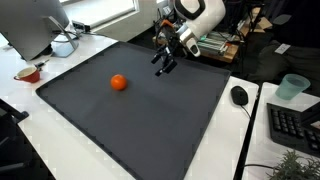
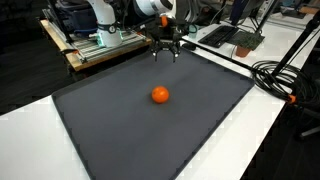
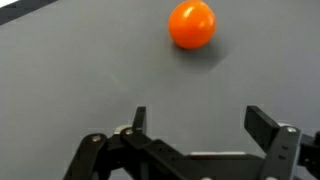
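An orange ball (image 1: 118,83) lies on the dark grey mat (image 1: 150,120), and it also shows in the other exterior view (image 2: 159,95) and at the top of the wrist view (image 3: 191,25). My gripper (image 1: 164,64) hangs above the far edge of the mat, also seen in an exterior view (image 2: 165,50). Its two fingers are spread wide and hold nothing in the wrist view (image 3: 197,125). The ball lies well apart from the gripper, nearer the middle of the mat.
A computer mouse (image 1: 239,95), a keyboard (image 1: 296,125) and a teal cup (image 1: 291,87) sit on the white desk beside the mat. A monitor (image 1: 35,25) and a small red mug (image 1: 28,73) stand at the other side. Cables (image 2: 285,75) and a cluttered cart (image 2: 95,45) are behind.
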`<state>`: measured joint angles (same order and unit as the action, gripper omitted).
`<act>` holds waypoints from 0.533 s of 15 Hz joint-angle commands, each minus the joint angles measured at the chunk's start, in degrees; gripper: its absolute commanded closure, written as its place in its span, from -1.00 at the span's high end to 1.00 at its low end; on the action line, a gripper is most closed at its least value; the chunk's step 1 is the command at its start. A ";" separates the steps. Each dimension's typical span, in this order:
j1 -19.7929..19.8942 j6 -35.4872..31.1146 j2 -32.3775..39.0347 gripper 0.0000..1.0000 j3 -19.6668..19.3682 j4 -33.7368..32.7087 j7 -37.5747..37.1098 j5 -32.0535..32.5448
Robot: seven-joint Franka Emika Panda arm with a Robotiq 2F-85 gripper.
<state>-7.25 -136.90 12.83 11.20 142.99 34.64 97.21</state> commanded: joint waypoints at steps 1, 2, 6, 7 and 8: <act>0.33 -12.94 -14.20 1.00 0.39 11.78 -0.56 3.76; -0.09 -16.00 -17.42 1.00 0.18 13.63 -3.40 6.49; -1.00 -30.74 -29.81 1.00 -2.16 18.74 -11.92 14.31; -0.85 -34.63 -28.04 1.00 -3.56 14.64 -13.05 16.64; 0.68 -38.86 -31.04 1.00 -2.91 15.18 -15.90 19.41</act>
<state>-7.62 -166.50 -11.48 10.04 158.17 24.35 109.89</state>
